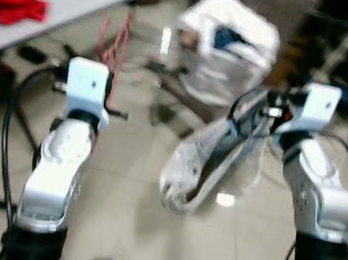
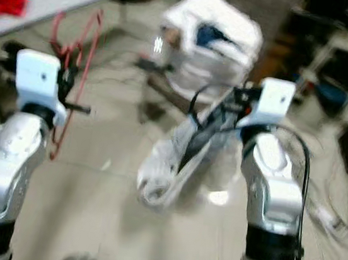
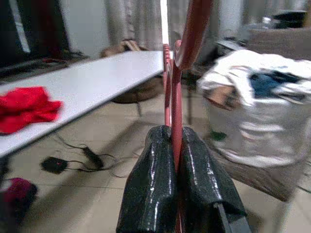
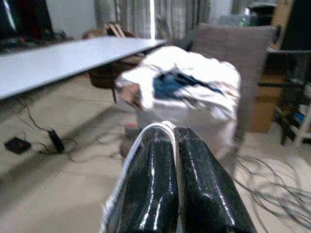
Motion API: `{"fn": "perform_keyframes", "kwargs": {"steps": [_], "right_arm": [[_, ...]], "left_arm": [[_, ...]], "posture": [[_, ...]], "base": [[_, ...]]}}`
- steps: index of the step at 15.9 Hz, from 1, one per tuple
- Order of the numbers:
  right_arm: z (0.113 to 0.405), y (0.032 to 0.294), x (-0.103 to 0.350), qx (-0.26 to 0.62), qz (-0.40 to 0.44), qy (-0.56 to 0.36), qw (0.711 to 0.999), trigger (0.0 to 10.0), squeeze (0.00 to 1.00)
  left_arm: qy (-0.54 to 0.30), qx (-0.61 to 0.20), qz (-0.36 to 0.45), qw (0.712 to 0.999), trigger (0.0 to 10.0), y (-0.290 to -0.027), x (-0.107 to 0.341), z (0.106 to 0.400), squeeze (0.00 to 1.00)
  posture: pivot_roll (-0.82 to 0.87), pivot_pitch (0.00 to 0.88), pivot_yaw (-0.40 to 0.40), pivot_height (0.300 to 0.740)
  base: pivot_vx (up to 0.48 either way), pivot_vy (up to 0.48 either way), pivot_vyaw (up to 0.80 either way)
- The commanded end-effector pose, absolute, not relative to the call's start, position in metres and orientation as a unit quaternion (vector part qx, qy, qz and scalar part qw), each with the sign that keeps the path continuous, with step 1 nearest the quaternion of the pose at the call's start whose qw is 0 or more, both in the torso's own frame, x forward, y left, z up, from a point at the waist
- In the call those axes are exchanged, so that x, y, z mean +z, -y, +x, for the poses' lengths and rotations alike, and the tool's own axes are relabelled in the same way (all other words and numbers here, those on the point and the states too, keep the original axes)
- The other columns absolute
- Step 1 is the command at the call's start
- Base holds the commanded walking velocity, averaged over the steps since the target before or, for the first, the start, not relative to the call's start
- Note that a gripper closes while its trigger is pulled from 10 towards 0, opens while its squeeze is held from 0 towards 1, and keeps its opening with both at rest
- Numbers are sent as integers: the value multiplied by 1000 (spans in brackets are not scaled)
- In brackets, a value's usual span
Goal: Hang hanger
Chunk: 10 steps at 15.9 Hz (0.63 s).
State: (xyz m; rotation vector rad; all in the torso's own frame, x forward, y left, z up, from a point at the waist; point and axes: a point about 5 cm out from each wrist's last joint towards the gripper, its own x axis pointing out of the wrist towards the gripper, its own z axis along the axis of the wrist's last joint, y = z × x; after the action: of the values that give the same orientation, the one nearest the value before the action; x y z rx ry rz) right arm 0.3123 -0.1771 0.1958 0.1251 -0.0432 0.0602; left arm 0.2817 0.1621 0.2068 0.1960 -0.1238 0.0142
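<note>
Both eye views blurred. Red hanger [image 3: 176, 97] cut off at 12 o'clock in left wrist view, lower part hidden between the pressed fingers [image 3: 150, 189]. Pale garment [image 4: 146, 133] mostly hidden behind right gripper's fingers [image 4: 199, 184], running off at 6 o'clock.

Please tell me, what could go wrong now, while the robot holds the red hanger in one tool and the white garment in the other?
The red hanger is pinched only at a thin edge by the left tool, so it may twist or slip. The white garment hangs low from the right tool and could drag on the floor. Cables lie on the floor nearby, so walking may snag them.
</note>
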Motion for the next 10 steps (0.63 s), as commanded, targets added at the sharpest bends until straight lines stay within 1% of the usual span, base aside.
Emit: {"fn": "perform_keyframes", "kwargs": {"steps": [1, 8, 10], "right_arm": [[312, 177, 208, 28, 77, 52, 995, 10000, 0], [310, 179, 204, 24, 80, 42, 996, 10000, 0], [309, 175, 203, 32, 78, 40, 996, 10000, 0]], "left_arm": [[66, 13, 100, 993, 10000, -165, 210, 281, 0], [66, 11, 101, 993, 10000, -164, 213, 285, 0], [64, 12, 100, 993, 10000, -163, 212, 284, 0]], "posture": [[12, 45, -101, 740], [0, 52, -94, 740], [-2, 57, -93, 740]], "base": [[398, 0, 0], [404, 0, 0], [411, 0, 0]]}}
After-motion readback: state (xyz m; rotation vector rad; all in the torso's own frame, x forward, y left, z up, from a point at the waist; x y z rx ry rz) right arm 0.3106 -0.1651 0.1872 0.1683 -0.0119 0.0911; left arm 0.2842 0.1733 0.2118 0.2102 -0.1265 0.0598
